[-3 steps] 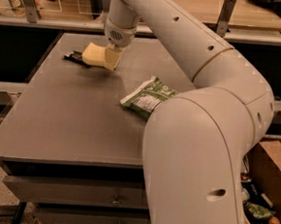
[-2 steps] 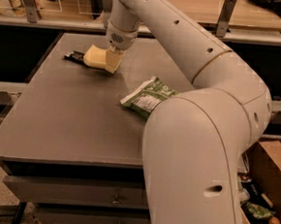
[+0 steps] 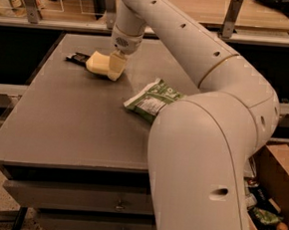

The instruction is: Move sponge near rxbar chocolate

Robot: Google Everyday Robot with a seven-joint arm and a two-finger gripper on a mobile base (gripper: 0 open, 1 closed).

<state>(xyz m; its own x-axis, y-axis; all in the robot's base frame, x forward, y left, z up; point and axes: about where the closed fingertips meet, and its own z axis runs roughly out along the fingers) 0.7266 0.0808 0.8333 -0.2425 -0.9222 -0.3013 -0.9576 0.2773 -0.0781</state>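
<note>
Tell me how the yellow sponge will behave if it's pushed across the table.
The sponge looks like soft foam, so it probably squashes under pressure. Lying flat on the table, it should slide, not roll. It likely weighs little; the gripper, at one end of it, could nudge it easily.

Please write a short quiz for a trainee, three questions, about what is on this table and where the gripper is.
1. True or false: the snack bag lies between the sponge and the rxbar.
2. Which thing lies nearest the middle of the table? A) sponge B) snack bag C) rxbar
3. Where is the gripper?

Key:
1. False. The rxbar is just left of the sponge; the bag lies apart, to the right.
2. B
3. At the sponge's right end, on the far side of the table.
</note>
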